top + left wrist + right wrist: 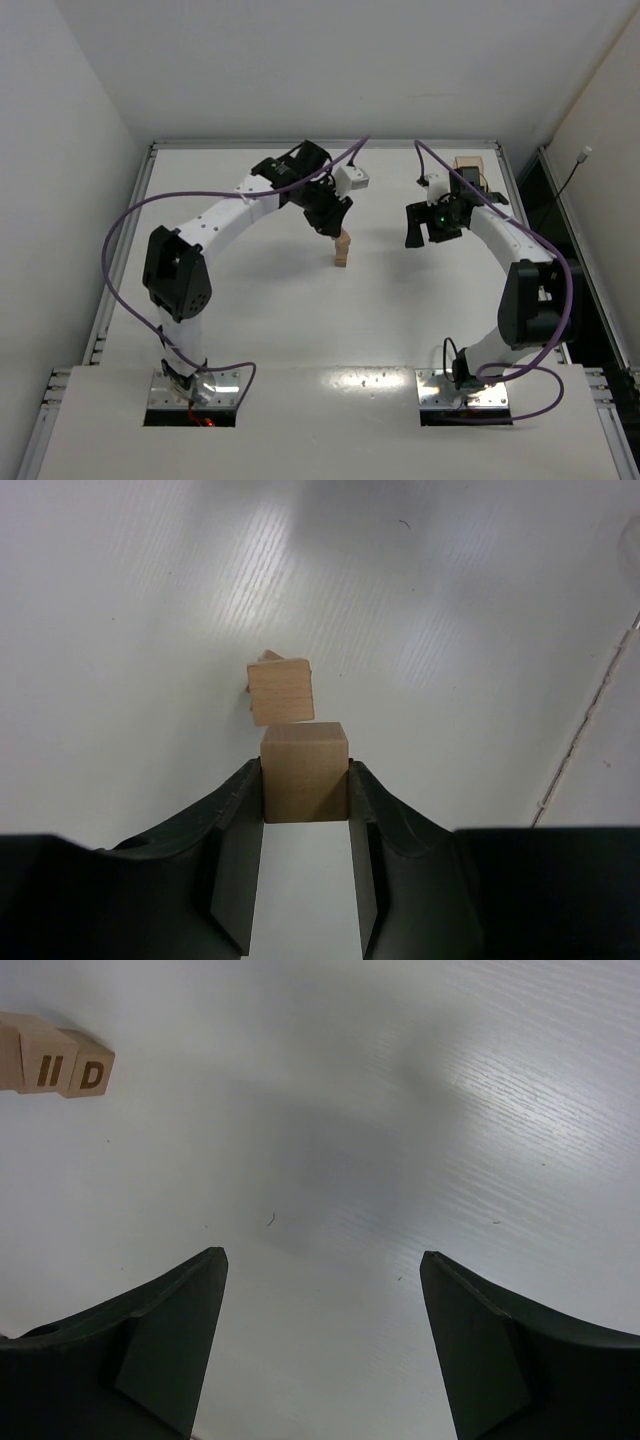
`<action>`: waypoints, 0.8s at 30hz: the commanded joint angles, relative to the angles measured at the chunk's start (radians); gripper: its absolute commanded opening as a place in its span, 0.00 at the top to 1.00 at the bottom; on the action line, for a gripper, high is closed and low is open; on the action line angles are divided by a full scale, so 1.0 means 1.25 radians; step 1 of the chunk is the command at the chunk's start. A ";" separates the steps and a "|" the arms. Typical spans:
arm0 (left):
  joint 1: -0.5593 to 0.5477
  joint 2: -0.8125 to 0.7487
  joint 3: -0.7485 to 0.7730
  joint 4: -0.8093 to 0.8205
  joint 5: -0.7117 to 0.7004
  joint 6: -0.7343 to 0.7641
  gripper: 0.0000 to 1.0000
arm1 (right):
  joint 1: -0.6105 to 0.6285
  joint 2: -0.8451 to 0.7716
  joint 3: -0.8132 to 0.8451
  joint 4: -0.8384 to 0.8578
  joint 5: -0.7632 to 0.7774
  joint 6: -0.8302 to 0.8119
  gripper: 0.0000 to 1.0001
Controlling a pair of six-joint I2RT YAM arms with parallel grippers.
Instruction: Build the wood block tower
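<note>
My left gripper (305, 767) is shut on a plain tan wood block (305, 785), pinched between both fingers. Just beyond and below it stands the tower (281, 692), seen from above, its top cube a little to the left of the held one. In the top view the tower (342, 256) is a short tan column at mid-table, with the left gripper (332, 224) right over it. My right gripper (428, 224) hangs open to the tower's right, with nothing between its fingers (190, 1300). Two tan blocks (62, 1060) with dark marks show at the upper left edge of the right wrist view.
A translucent tan tray (469, 163) sits at the table's far right corner, behind the right arm. Purple cables loop over both arms. White walls close in the table at the left, back and right.
</note>
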 commanded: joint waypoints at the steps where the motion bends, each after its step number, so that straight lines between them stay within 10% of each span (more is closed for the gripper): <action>1: -0.013 0.009 0.031 0.009 -0.019 0.014 1.00 | 0.002 -0.011 0.028 0.010 -0.017 -0.006 0.25; 24: -0.027 0.068 0.076 0.024 -0.011 -0.002 1.00 | 0.002 -0.011 0.020 0.017 -0.017 -0.006 0.25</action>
